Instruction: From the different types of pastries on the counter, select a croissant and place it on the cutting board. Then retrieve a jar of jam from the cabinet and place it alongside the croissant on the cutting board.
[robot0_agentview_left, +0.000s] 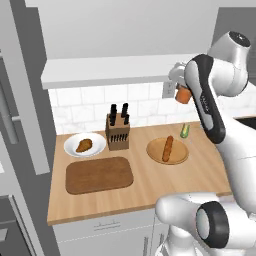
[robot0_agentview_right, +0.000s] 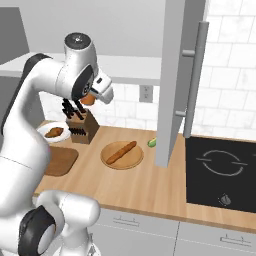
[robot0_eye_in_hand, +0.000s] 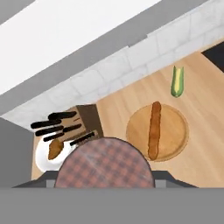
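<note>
So the jar of jam (robot0_agentview_left: 183, 94) is in my gripper (robot0_agentview_left: 180, 86) right now, clamped between the fingers and held up high above the counter (robot0_agentview_left: 150, 185), roughly at the level of the underside of the cabinet (robot0_agentview_left: 115, 72). From the hand view its checkered lid (robot0_eye_in_hand: 106, 164) sits right up against the camera at the bottom, so it's basically tucked straight into my hand. Below it, off toward the wall, is the knife block (robot0_agentview_left: 118, 132), and the croissant (robot0_agentview_left: 84, 145) is lying on a white plate (robot0_agentview_left: 95, 151) just left of that block, not on the cutting board (robot0_agentview_left: 99, 175). The board sits bare in front of the white plate, nearer the counter's front edge, well down and left of where I'm holding the jar. The long stick-like roll (robot0_agentview_left: 168, 148) lies across the round wooden plate (robot0_agentview_left: 179, 157) right of the knife block, with a small yellow-green object (robot0_agentview_left: 184, 131) just behind that plate near the tiled wall.
</note>
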